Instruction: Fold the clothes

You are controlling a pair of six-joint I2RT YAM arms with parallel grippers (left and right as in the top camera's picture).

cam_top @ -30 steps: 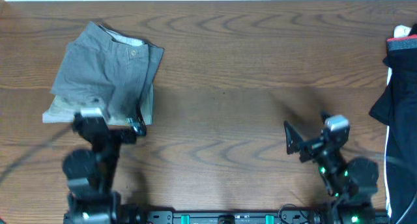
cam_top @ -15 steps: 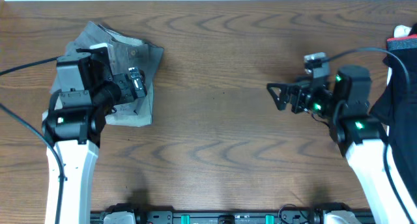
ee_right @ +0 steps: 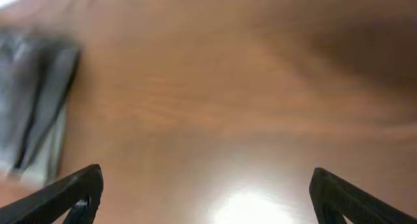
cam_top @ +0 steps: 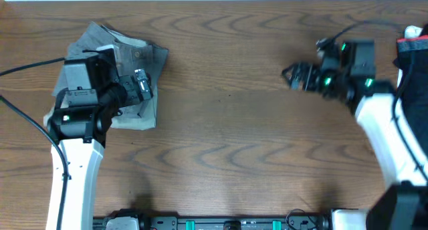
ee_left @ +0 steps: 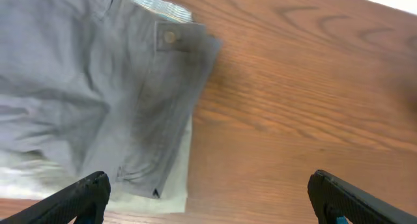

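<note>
Long dark navy-black trousers with a coral-red trimmed waistband point(cam_top: 416, 63) heaped at the table's far right edge, left gripper point(cam_top: 139, 88) spread wide above folded grey button-front shorts point(cam_top: 127, 53) at upper left, right gripper point(cam_top: 294, 76) likewise released, holding nothing, over brown wooden table point(cam_top: 227, 136), near the trousers

The shorts point(cam_top: 128, 51) lie far left on the table point(cam_top: 221, 140), the trousers point(cam_top: 416, 69) at its right edge.

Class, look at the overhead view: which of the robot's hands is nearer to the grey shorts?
Left. The left hand hovers open above the grey shorts, over their right edge. The right hand is far off across the table, towards its right side.
</note>
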